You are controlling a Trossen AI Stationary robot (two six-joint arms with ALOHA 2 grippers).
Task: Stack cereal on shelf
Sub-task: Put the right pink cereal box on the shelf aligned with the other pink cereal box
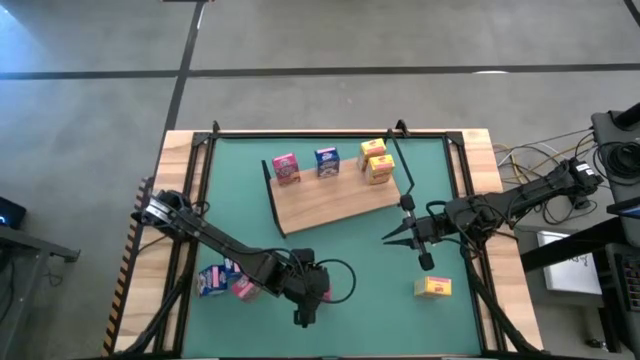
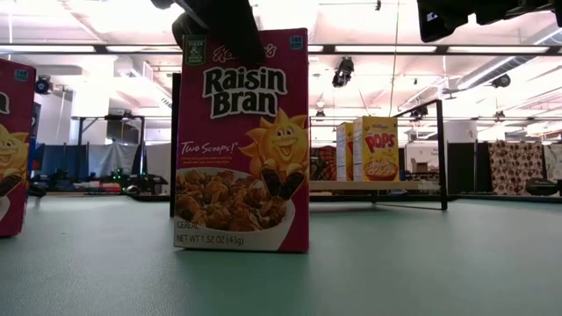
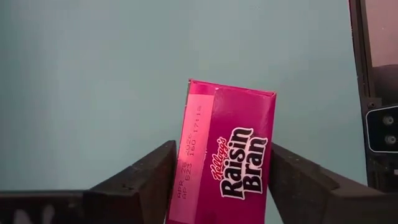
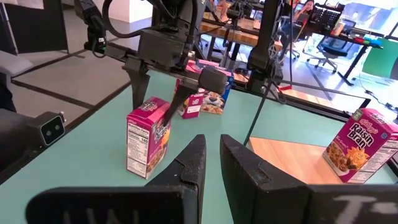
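A magenta Raisin Bran cereal box (image 2: 241, 140) stands upright on the green mat near the table's front edge. My left gripper (image 3: 221, 186) comes down on its top and is closing on it; in the high view that gripper (image 1: 305, 295) hides the box. The shelf, a light wooden board (image 1: 340, 200), lies at the far middle and carries a pink box (image 1: 286, 168), a blue box (image 1: 326, 161) and two yellow boxes (image 1: 377, 160). My right gripper (image 1: 395, 237) hovers shut by the board's near right corner, with nothing between its fingers. My left gripper has the box between its two fingers, one on each narrow side (image 3: 185, 155) near the top. The fingers (image 4: 140, 87) slant down from above. The box stays upright with its bottom (image 2: 241, 244) on the mat.
A pink box (image 1: 243, 290) and a blue box (image 1: 212, 280) lie on the mat beside my left arm. A yellow box (image 1: 432, 288) lies near the front right. Thin black wire frames (image 1: 400, 150) rise at the board's ends. Black rails line the mat's edges.
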